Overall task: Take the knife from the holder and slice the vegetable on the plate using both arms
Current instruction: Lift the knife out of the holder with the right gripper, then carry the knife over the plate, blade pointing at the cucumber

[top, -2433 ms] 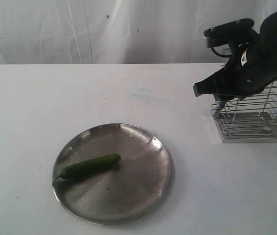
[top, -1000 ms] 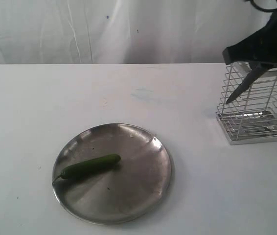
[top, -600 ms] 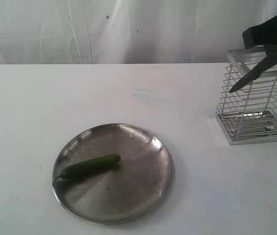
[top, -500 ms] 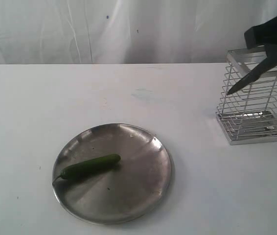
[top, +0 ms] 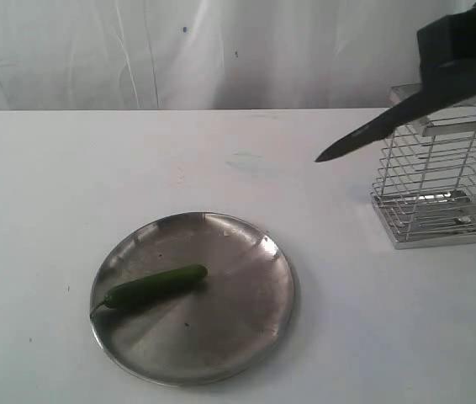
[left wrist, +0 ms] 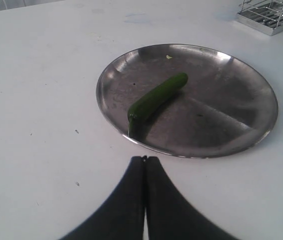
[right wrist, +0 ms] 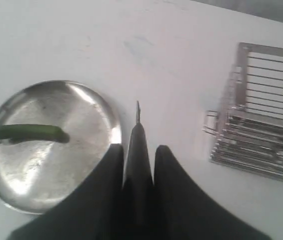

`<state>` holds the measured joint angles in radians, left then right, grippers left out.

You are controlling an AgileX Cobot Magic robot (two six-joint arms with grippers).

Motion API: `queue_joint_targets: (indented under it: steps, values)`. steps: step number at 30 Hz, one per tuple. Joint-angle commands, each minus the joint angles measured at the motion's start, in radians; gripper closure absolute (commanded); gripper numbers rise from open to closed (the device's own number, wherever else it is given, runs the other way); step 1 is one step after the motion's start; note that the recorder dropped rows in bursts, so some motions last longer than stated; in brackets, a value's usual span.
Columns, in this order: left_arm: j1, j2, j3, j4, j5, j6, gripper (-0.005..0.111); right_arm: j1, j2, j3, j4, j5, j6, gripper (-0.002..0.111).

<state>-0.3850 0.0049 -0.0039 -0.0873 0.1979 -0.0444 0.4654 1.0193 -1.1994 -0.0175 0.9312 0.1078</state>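
Observation:
A dark green vegetable [top: 154, 286] lies on the left part of the round steel plate [top: 246, 337]. My right gripper [top: 455, 77] hangs at the upper right, shut on the black knife [top: 372, 130], whose blade slants down and left, clear of the wire holder [top: 440, 177]. In the right wrist view the knife [right wrist: 137, 145] sits between the gripper [right wrist: 139, 150] fingers, with the plate [right wrist: 91, 105], the vegetable [right wrist: 26, 133] and the holder [right wrist: 261, 130] below. The left wrist view shows my left gripper [left wrist: 144, 159] shut and empty just short of the plate [left wrist: 241, 105] rim, near the vegetable [left wrist: 156, 97].
A white table [top: 221, 160] carries everything, backed by a white curtain [top: 179, 50]. The holder stands near the table's right edge. The left arm does not show in the exterior view.
The right gripper has lifted the knife out of the holder and carried it left; its blade now points out over the table. Plate and vegetable have stayed put; the holder has shifted a little to the right.

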Motion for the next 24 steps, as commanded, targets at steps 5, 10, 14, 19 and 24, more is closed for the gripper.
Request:
queue_joint_targets:
  steps: [5, 10, 14, 19, 24]
  values:
    - [0.004, -0.005, 0.004, -0.008, 0.003, -0.001, 0.107, 0.174, -0.038, 0.219, 0.025, -0.298, 0.004, 0.100]
    - [0.004, -0.005, 0.004, -0.008, 0.003, -0.001, 0.107, 0.226, -0.102, 0.477, 0.018, -0.665, 0.037, 0.104]
    - [0.004, -0.005, 0.004, -0.008, 0.003, -0.001, 0.107, 0.226, -0.117, 0.660, 0.018, -0.919, 0.053, 0.106]
    - [0.004, -0.005, 0.004, -0.008, 0.003, -0.001, 0.107, 0.226, -0.036, 0.794, 0.018, -1.122, 0.044, 0.106]
    - [0.004, -0.005, 0.004, -0.008, 0.003, -0.003, 0.107, 0.226, 0.119, 0.841, 0.018, -1.263, -0.001, 0.106]
